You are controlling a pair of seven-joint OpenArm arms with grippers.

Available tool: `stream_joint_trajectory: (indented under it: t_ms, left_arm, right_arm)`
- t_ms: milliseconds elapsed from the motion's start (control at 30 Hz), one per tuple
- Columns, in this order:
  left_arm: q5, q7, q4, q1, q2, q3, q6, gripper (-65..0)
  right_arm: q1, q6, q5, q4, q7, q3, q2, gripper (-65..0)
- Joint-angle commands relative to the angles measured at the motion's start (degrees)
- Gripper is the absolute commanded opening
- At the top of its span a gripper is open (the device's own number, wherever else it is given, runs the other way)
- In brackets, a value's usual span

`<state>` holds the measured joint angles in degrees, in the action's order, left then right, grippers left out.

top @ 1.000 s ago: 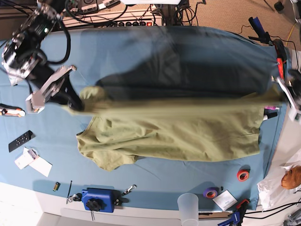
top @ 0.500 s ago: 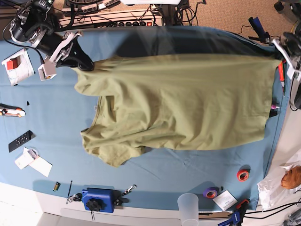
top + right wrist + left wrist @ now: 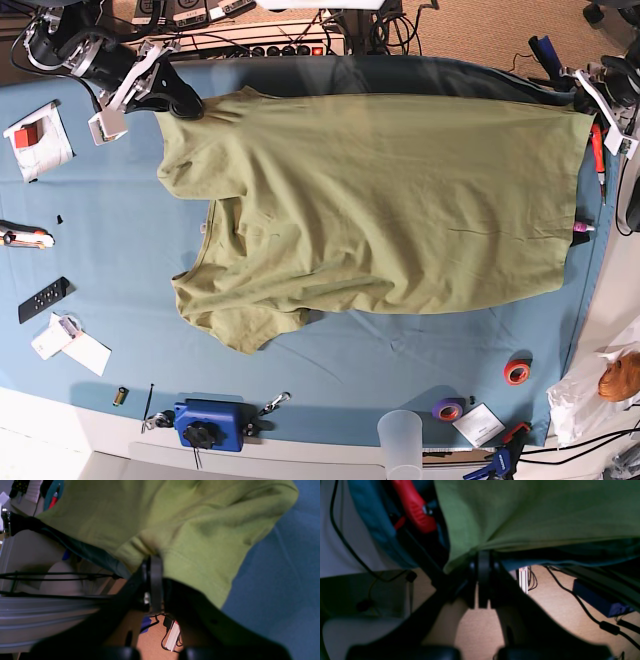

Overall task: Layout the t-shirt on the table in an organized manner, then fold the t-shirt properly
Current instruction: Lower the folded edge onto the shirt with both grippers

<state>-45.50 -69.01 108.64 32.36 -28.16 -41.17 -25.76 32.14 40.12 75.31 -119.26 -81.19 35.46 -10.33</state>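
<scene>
Jaws of left gripper [image 3: 483,555] clamped on t-shirt [image 3: 532,512] hem corner, fabric spreading above them. Right wrist cam: right gripper [image 3: 155,557] jaws pinched on the sleeve edge. Base cam: shirt stretched btwn both grippers, rest lying on table [image 3: 90,250].

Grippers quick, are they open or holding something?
Left gripper: shut on the t-shirt.
Right gripper: shut on the t-shirt.
</scene>
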Motion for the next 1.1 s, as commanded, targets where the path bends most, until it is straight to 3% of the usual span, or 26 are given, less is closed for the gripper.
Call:
stream_joint_trajectory:
  t_ms: [0, 133, 300, 600, 867, 1067]
  left_arm:
    - [0.5, -0.15, 0.66, 0.17, -0.85, -0.61, 0.17, -65.0]
    - [2.23, 0.44, 0.66, 0.15, -0.94, -0.61, 0.17, -65.0]
    - [9.6, 4.04, 0.66, 0.15, -1.09, -0.61, 0.17, -65.0]
    - [9.92, 9.55, 0.48, -2.54, -2.01, -0.61, 0.2, -65.0]
    - [7.85, 12.11, -1.86, -9.29, -1.99, -0.59, 0.2, -65.0]
    - [7.39, 16.87, -7.34, -12.57, -1.84, -0.59, 0.2, -65.0]
  right_arm:
    - [0.24, -0.12, 1.64, -0.9, 1.19, 0.31, -0.79, -65.0]
    - [0.24, -0.12, 1.64, -0.9, 1.19, 0.31, -0.79, -65.0]
    - [0.26, -0.12, 1.64, -0.9, 1.19, 0.26, -0.81, -65.0]
    - [0.02, -0.12, 1.68, -0.9, 1.19, -2.32, -0.79, -65.0]
    - [-6.86, -0.12, -9.84, 1.22, 1.19, -5.49, -0.76, -65.0]
    - [-13.94, -0.12, -11.56, 8.39, 1.19, -7.67, -0.79, -65.0]
